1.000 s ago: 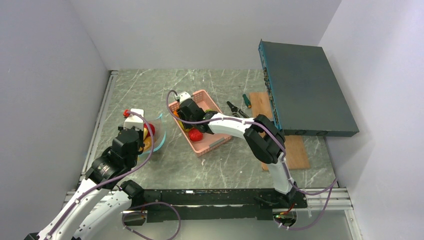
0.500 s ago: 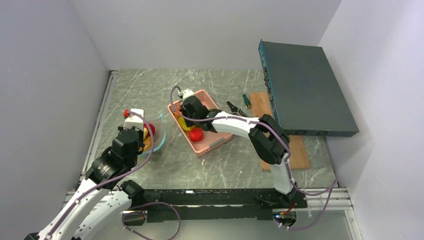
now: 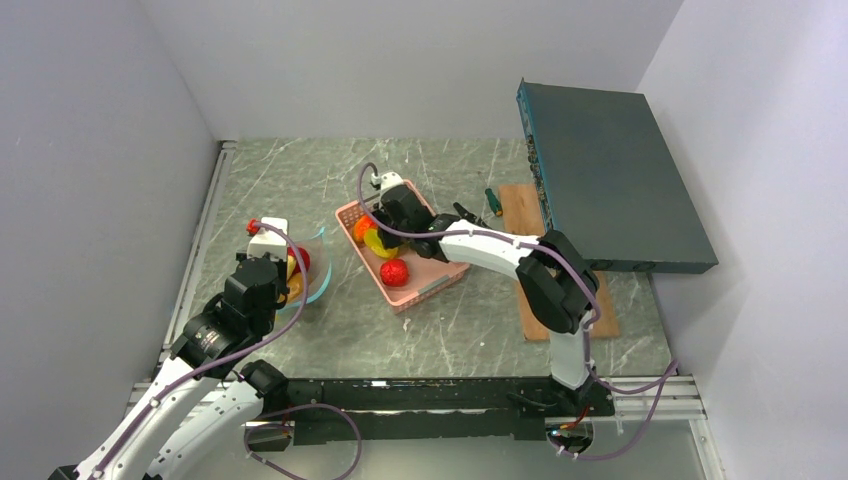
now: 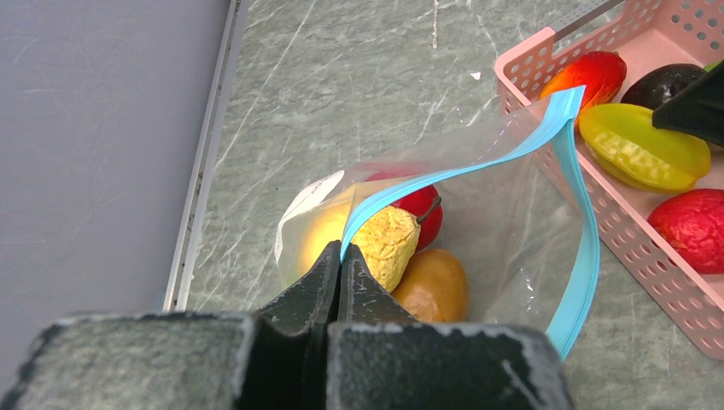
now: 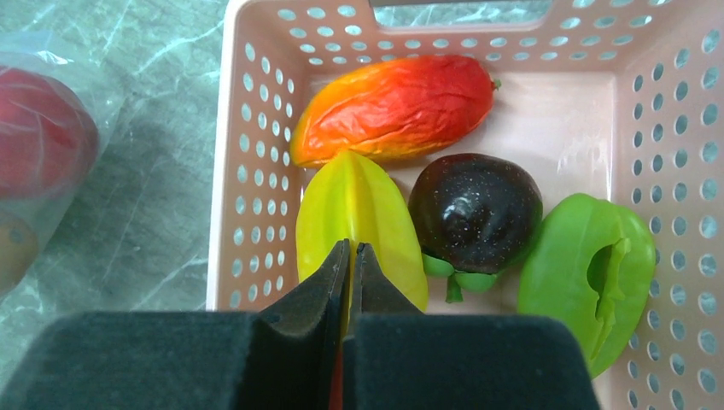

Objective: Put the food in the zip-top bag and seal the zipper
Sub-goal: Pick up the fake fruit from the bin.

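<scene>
The left gripper [image 4: 340, 254] is pinching, with jaws fully closed, the teal zipper [image 4: 478, 158] of the zip-top bag [image 4: 521, 222]. The bag is held up by its zipper just beside the pink basket [image 5: 256, 171], and the food inside it [image 4: 384, 243] is showing clearly through the plastic. The right gripper [image 5: 350, 252] is moving, shut, at the yellow piece [image 5: 363, 201] in the basket (whether it is really gripping a ridge, I cannot tell), hiding its near end.
</scene>
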`<state>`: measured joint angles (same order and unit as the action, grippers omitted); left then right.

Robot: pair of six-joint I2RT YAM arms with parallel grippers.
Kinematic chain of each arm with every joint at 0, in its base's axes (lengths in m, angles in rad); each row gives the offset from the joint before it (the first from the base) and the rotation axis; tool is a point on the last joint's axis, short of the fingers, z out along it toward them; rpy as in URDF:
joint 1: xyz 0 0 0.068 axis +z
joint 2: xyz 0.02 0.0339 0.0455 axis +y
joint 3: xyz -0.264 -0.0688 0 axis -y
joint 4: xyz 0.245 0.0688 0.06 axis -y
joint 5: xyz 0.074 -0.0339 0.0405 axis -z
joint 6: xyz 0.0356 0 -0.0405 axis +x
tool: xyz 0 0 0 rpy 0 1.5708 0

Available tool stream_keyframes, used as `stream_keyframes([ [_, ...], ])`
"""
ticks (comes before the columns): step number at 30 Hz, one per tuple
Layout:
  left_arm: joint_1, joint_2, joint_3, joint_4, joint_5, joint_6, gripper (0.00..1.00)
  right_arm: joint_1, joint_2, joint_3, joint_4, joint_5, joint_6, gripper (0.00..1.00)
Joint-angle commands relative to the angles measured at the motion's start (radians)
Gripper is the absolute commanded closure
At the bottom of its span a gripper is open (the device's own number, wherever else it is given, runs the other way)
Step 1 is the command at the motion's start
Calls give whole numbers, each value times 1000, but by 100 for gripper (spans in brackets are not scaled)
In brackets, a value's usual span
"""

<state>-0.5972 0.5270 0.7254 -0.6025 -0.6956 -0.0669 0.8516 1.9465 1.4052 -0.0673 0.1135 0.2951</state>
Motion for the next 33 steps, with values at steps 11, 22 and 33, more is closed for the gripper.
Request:
stream_keyframes([
  [11,-1,-2,4,35,4,4,100,-7,-222,-118,28,35,51,100],
  [22,0,-7,5,31,3,2,100,-10,-368,-179,15,-9,82,100],
  [33,0,-8,6,30,6,3,100,46,-529,-231,3,-118,139,100],
])
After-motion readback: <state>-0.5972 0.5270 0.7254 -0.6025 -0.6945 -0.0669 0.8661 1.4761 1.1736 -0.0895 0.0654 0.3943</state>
